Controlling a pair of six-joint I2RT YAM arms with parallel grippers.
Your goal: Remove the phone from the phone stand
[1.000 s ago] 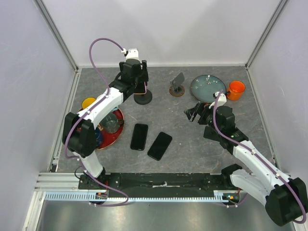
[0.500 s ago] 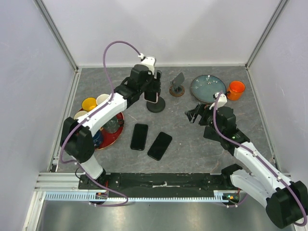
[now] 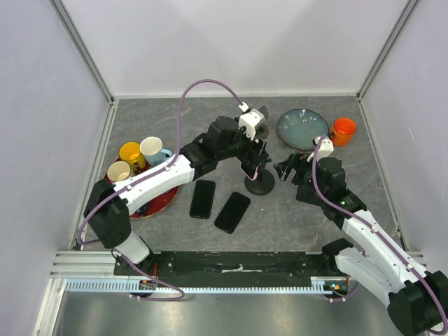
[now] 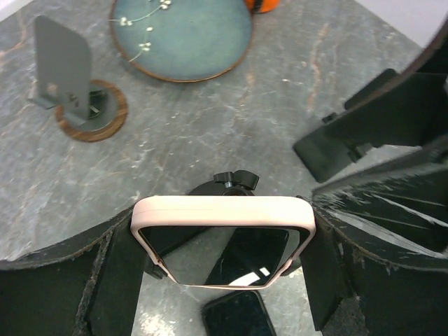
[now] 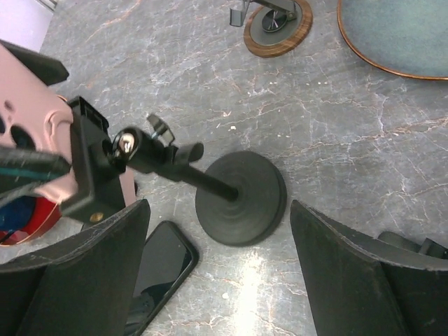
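A phone in a pink case (image 4: 222, 222) sits in the clamp (image 5: 87, 168) of a black phone stand with a round base (image 3: 260, 186). The base stands on the table at the centre. My left gripper (image 3: 253, 155) is shut on the phone, with a finger (image 4: 112, 280) on each side edge. The phone's pink back (image 5: 28, 119) shows in the right wrist view. My right gripper (image 3: 287, 168) is open and empty, just right of the stand, with the base (image 5: 241, 198) lying ahead between its fingers (image 5: 350, 273).
Two black phones (image 3: 202, 199) (image 3: 232, 211) lie flat in front of the stand. A grey stand on a wooden disc (image 3: 258, 126), a blue-green plate (image 3: 302, 129) and an orange mug (image 3: 343, 131) are at the back right. Mugs (image 3: 130, 152) and a red plate (image 3: 150, 203) are at the left.
My left arm has swung from the back left to the centre, carrying the phone and its stand along. My right arm has barely moved.
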